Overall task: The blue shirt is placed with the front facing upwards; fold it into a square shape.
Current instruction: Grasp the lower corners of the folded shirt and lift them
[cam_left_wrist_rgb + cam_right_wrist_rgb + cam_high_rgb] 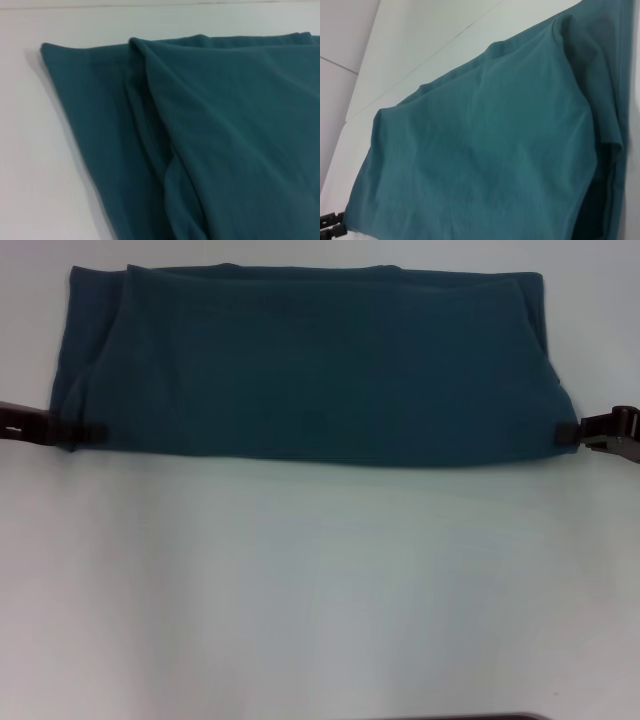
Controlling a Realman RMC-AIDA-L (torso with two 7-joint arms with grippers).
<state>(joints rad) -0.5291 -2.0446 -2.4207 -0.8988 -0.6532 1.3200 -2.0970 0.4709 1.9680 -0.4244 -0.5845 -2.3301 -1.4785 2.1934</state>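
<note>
- Left gripper [70,432]: I see it at the table's left edge, at the near left corner of the shirt. Its dark fingertips overlap the cloth edge. I judge it pinched on the fabric, though the contact itself is small in the head view.
- Table [320,590]: white and flat; the wide near half bears nothing that I can see.
- Blue shirt [310,360]: lies across the far half of the table as a wide band, plain teal side up, with no lettering showing. It is already doubled over: the near edge is a smooth fold line, and the far edge shows two layers slightly out of step. My left wrist view shows a loose ridge of cloth [165,165] running along the left part.
- Handling, my judgement: soft, light and limp. It will sag and drag when lifted, and layers may slip apart. I would take hold at the corners, pinching all layers together, and keep the cloth taut between the two arms.
- Right gripper [572,433]: at the near right corner of the shirt, tips touching the cloth edge. It looks closed on the corner; my right wrist view shows no fingers of its own.
</note>
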